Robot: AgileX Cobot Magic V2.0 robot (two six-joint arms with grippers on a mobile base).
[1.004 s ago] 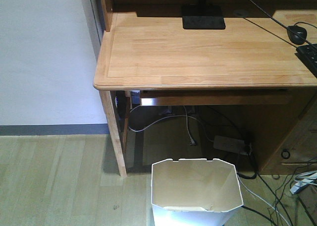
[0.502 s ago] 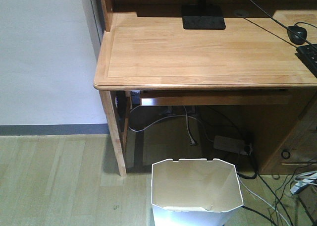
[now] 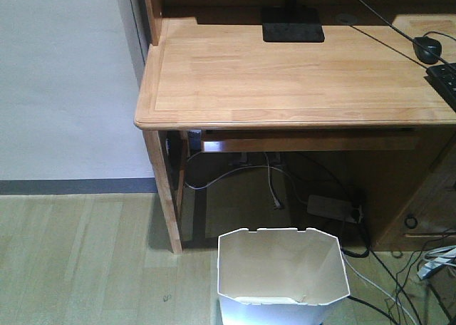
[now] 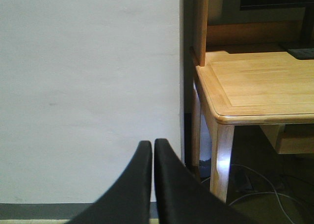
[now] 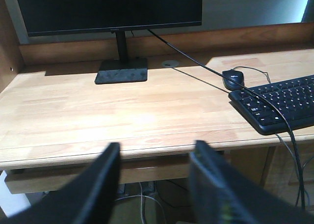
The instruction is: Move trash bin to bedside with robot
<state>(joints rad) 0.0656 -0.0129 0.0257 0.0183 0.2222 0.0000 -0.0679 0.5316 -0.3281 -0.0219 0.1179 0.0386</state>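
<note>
The trash bin (image 3: 279, 266) stands upright on the floor (image 3: 85, 268), just out from the desk's (image 3: 285, 83) front edge and to the right of its left front leg. Its wider side runs along that edge. Both wrist views look across at desk height and miss it, so I judge it lies below and ahead of both arms. My left pincer (image 4: 152, 142) is pressed closed on nothing. My right pincer (image 5: 156, 149) gapes wide and looks the nearer one to reach the rim.
</note>
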